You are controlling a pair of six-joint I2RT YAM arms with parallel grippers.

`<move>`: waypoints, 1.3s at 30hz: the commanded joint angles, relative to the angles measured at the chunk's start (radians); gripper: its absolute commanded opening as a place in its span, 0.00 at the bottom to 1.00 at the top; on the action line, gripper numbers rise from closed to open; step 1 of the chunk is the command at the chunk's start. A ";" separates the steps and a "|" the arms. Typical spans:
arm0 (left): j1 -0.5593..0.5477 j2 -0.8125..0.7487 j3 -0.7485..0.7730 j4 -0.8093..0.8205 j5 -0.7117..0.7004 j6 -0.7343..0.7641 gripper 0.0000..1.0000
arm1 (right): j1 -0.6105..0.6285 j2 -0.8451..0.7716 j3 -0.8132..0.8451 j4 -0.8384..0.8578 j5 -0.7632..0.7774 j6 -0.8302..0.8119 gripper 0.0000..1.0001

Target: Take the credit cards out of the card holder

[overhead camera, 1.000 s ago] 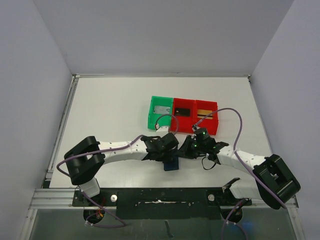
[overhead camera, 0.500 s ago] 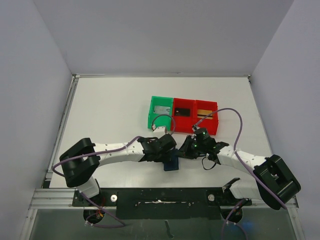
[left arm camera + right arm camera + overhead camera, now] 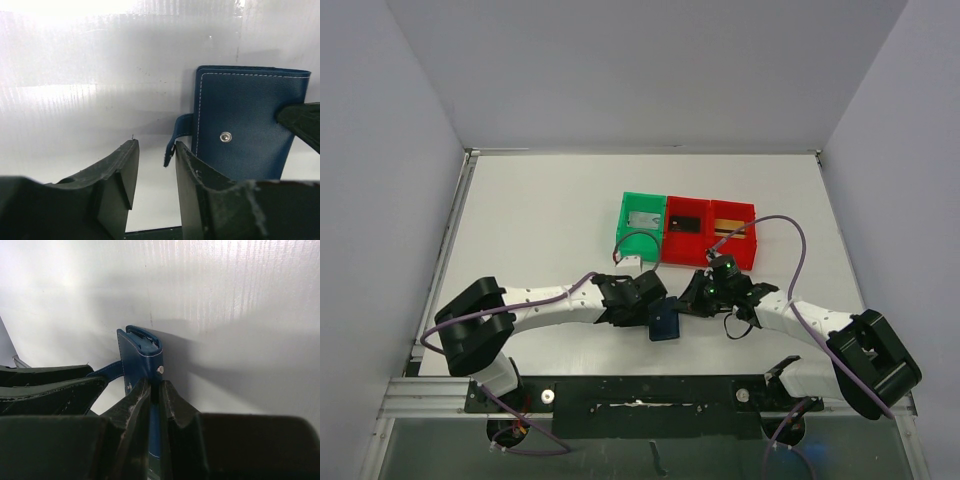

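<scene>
The card holder (image 3: 665,320), a dark navy wallet, is folded shut and held on edge above the table between my two grippers. My right gripper (image 3: 156,385) is shut on one side of it (image 3: 140,360). My left gripper (image 3: 156,150) is open and empty just left of the wallet (image 3: 245,125). The loose closure tab (image 3: 177,132) hangs by its right finger. A silver-grey card (image 3: 642,220), a black card (image 3: 686,224) and a gold-orange card (image 3: 728,226) lie in the trays behind.
A green tray (image 3: 623,228) and two red trays (image 3: 685,251) (image 3: 740,258) stand side by side just behind the grippers. White walls close in the table at the back and both sides. Purple cables loop over both arms.
My left gripper has drawn back a little to the left, away from the wallet. The wallet has tilted slightly in my right gripper.
</scene>
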 commanded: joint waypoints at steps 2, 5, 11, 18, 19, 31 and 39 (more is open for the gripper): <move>0.017 -0.057 -0.027 0.141 0.050 0.028 0.36 | -0.003 -0.002 0.041 0.007 0.018 -0.017 0.00; 0.038 -0.063 -0.076 0.242 0.104 0.031 0.36 | -0.003 0.001 0.042 0.006 0.018 -0.019 0.00; 0.065 -0.073 -0.135 0.344 0.150 0.030 0.32 | -0.002 0.007 0.043 0.008 0.010 -0.021 0.00; 0.070 -0.080 -0.165 0.384 0.146 0.024 0.20 | -0.003 0.018 0.047 0.012 0.003 -0.022 0.00; 0.070 -0.081 -0.170 0.395 0.149 0.023 0.17 | -0.003 0.017 0.048 0.010 0.001 -0.022 0.01; 0.066 -0.160 -0.209 0.436 0.141 0.019 0.00 | -0.014 -0.051 0.099 -0.124 0.078 -0.078 0.48; 0.053 -0.251 -0.210 0.490 0.162 0.056 0.00 | -0.013 -0.063 0.123 -0.137 0.035 -0.101 0.59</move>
